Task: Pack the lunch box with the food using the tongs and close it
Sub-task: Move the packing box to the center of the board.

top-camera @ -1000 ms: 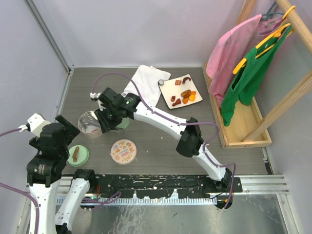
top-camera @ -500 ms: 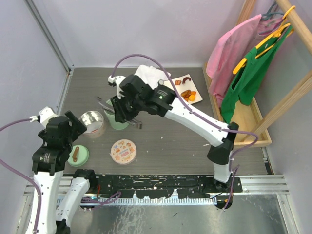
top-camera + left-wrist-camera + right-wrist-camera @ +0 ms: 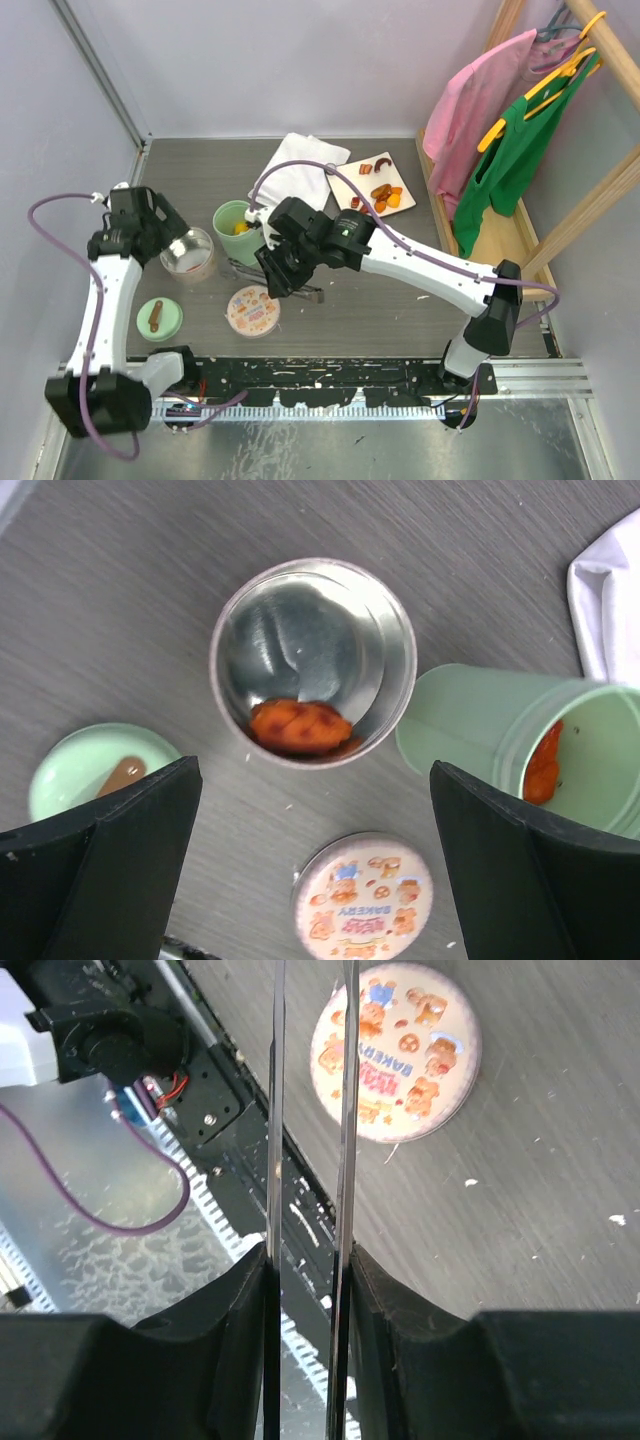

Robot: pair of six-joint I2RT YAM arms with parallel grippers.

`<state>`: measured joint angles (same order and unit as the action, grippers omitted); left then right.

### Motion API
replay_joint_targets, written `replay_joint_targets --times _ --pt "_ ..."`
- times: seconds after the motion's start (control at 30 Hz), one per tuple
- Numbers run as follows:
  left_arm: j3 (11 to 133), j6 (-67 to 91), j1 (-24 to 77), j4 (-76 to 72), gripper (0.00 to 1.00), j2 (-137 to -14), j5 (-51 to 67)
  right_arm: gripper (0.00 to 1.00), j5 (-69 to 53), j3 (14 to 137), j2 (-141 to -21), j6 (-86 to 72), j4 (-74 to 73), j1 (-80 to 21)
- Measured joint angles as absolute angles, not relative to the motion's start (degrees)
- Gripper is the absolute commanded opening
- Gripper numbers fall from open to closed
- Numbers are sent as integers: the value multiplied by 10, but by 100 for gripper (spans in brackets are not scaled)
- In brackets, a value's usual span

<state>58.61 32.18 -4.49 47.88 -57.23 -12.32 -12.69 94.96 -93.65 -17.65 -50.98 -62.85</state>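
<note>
Lids lie nearest the arm bases. A mint-green lid (image 3: 159,318) with a brown knob sits at the table's 8 o'clock. A round printed lid (image 3: 253,309) with cartoon biscuits lies at 7 o'clock, apart from it.

Just beyond the printed lid, the right gripper (image 3: 308,1260) is clenched on the tongs (image 3: 276,1110). The two thin grey arms of the tongs run out side by side between its fingers. In the wrist view they pass just beside the printed lid and leave the frame, so their tips cannot be seen.

At 9 o'clock stands a steel cup (image 3: 312,660) with one orange piece in its bottom. The left gripper (image 3: 312,768) hangs above it, fingers spread wide and grasping nothing.

Touching the cup at 10 o'clock is a mint-green container (image 3: 237,222), upright, with orange and yellow pieces inside.

Farther back, a white cloth (image 3: 300,165) lies at 12 o'clock. At 1 o'clock a white plate (image 3: 345,185) carries the rest of the food (image 3: 382,195), a small heap of orange, red and dark brown bits.

Along the 3 o'clock edge, a wooden rack (image 3: 500,285) holds pink and green garments on hangers.
</note>
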Motion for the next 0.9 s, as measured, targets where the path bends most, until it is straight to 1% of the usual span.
replay_joint_targets --times 0.1,0.27,0.47,0.6,0.7,0.9 --pt "630 307 -83 460 98 -667 -69 40 -102 955 -947 -174 -510 -629" --pt "735 275 -110 453 98 -831 -29 40 -51 1006 -1011 -162 -507 -625" --pt "816 253 -141 452 98 -968 3 40 -2 1051 -1081 -146 -522 -612" --pt "816 242 -165 452 98 -1011 27 39 9 1063 -1089 -133 -531 -597" --pt "797 236 -181 439 98 -1020 62 39 15 1076 -1089 -124 -539 -588" --pt "756 229 -191 418 98 -1026 173 40 21 1078 -1087 -117 -544 -569"
